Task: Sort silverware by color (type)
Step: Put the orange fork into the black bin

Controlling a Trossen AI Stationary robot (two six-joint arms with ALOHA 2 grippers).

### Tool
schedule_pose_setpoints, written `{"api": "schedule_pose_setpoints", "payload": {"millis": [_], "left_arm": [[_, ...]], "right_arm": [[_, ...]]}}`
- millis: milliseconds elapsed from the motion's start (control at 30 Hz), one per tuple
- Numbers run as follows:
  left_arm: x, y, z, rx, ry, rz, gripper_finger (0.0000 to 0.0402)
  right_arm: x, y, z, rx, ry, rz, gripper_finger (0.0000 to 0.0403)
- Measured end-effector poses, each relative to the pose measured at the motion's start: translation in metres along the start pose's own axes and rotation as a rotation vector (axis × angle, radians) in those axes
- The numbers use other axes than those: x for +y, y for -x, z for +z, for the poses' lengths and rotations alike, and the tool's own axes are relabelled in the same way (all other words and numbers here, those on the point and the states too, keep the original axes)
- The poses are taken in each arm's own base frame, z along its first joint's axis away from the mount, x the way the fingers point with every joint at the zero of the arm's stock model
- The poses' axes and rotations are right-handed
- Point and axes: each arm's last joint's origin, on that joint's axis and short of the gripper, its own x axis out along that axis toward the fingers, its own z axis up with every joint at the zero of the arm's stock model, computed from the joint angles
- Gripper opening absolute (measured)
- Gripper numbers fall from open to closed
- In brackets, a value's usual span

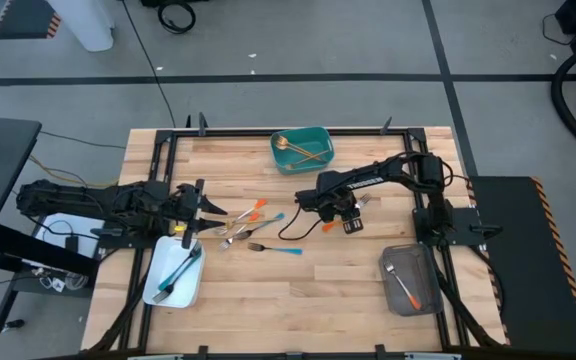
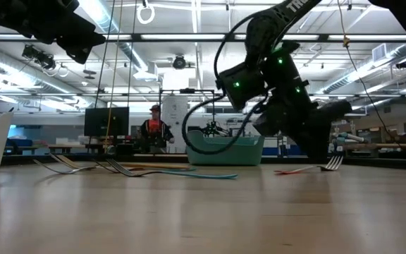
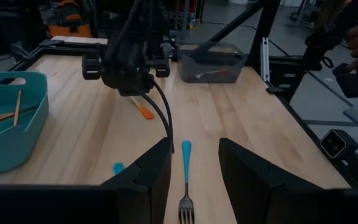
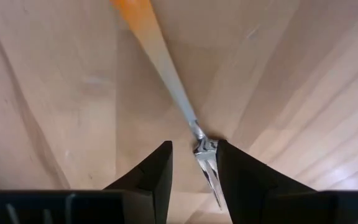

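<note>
The right gripper [image 4: 193, 163] is down at the surface with its fingers [image 4: 146, 177] parted around the head of an orange-handled fork [image 4: 166, 68], the tines lying in the gap between them; in the overhead frame this sits just right of centre. The left gripper [image 3: 188, 171], at centre-left overhead, hovers with its fingers spread above a blue-handled fork [image 3: 185, 180].

The risk is that the thin fork, lying flat, slides or pivots when the right fingers close on its narrow neck, leaving them pinching nothing.

More silverware [image 1: 243, 222] lies scattered at mid-frame. A teal tray [image 1: 303, 150] at upper centre holds gold pieces, a white tray [image 1: 173, 278] at lower left blue ones, and a grey tray [image 1: 410, 278] at lower right an orange one. The surface [image 1: 298, 290] is pale wood planks; beyond it is a workshop where a person [image 2: 154, 127] stands.
</note>
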Motion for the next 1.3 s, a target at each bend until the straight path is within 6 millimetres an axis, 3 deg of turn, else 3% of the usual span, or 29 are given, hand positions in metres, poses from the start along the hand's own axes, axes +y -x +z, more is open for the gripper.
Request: {"api": "schedule_pose_setpoints", "payload": {"millis": [667,1133,1300], "left_arm": [[0.000,0.000,0.000,-0.001,-0.028,0.000,0.0142],[0.000,0.000,0.000,-0.001,-0.027,0.000,0.0142],[0.000,0.000,0.000,-0.001,-0.027,0.000,0.0142]], "right_arm": [[0.004,-0.007,0.012,-0.119,0.045,0.001,0.0125],[0.014,-0.008,0.014,-0.124,0.044,0.012,0.0017],[0.016,-0.008,0.014,-0.124,0.041,0.009,0.0014]]}}
